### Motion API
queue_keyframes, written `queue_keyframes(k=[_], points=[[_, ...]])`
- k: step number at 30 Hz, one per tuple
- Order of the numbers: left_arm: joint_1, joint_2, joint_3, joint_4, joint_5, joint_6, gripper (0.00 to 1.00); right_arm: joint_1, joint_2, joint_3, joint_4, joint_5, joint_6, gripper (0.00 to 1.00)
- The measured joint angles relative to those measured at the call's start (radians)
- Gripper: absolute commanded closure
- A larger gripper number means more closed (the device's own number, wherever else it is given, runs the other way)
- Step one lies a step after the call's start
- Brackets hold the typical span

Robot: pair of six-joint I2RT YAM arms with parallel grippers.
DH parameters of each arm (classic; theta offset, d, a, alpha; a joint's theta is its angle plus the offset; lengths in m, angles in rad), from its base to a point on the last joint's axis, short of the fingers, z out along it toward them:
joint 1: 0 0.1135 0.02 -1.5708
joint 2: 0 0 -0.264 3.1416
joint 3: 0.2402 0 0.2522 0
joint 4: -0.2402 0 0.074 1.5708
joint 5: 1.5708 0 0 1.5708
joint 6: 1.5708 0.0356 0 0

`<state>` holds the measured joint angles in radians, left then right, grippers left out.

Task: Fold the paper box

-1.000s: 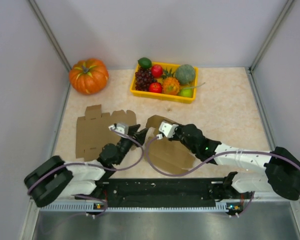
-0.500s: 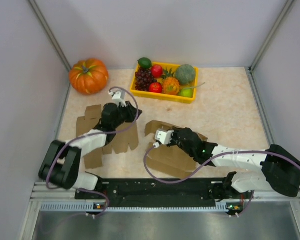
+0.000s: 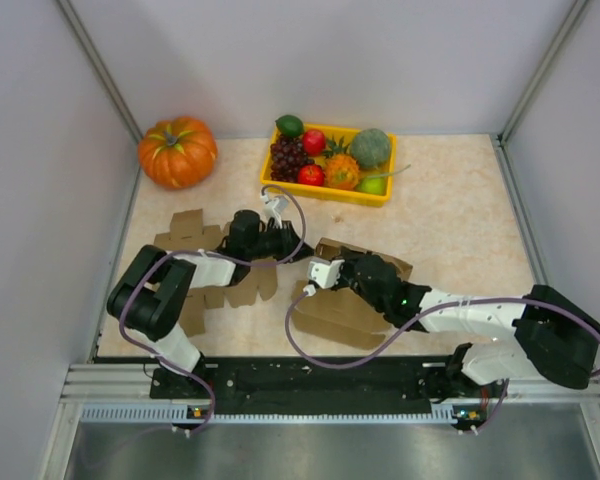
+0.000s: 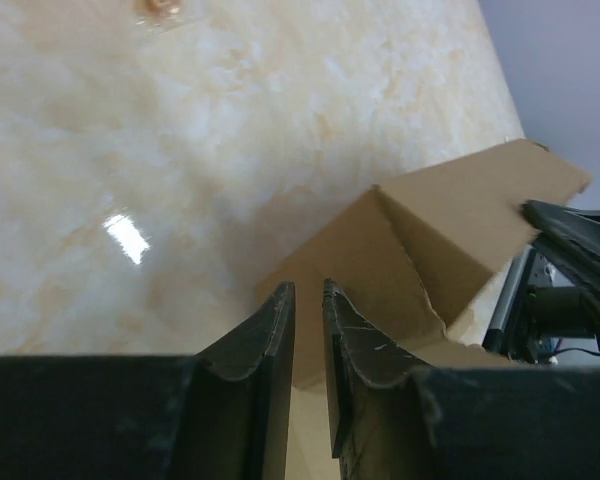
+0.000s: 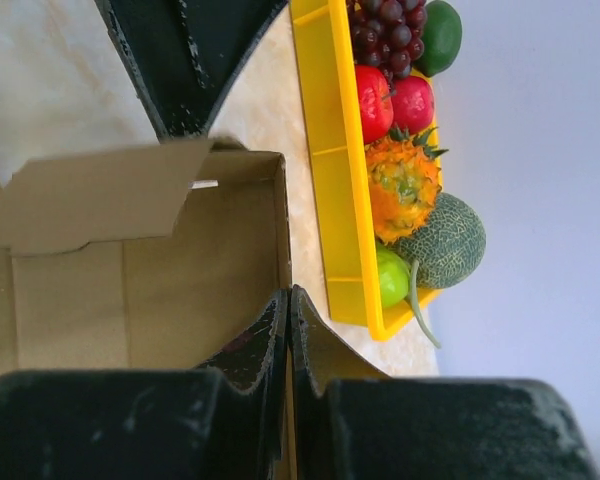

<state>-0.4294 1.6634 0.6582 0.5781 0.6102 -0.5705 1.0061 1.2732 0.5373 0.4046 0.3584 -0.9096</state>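
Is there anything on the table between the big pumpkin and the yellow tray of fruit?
No, that stretch is bare. The top external view shows only marbled tabletop between the pumpkin and the yellow tray.

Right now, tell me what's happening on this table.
Two robot arms are folding a paper box in the middle of the table. The right gripper is pinched on one raised wall of the partly folded box. The left gripper, fingers nearly together, sits at a folded flap of the box; whether it grips is unclear. A cardboard blank lies flat at the left.
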Motion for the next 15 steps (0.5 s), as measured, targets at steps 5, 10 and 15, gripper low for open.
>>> queue_keyframes(k=[5,10,15], points=[[-0.037,0.0,-0.023,0.079,0.014,-0.008,0.77,0.007,0.027,-0.001,0.014,0.006,-0.014,1.0],[-0.057,0.006,-0.084,0.16,-0.02,-0.003,0.67,0.042,0.018,-0.032,0.007,0.016,0.006,1.0],[-0.062,-0.001,-0.171,0.241,-0.053,0.007,0.57,0.065,0.017,-0.06,0.005,0.024,0.031,1.0]])
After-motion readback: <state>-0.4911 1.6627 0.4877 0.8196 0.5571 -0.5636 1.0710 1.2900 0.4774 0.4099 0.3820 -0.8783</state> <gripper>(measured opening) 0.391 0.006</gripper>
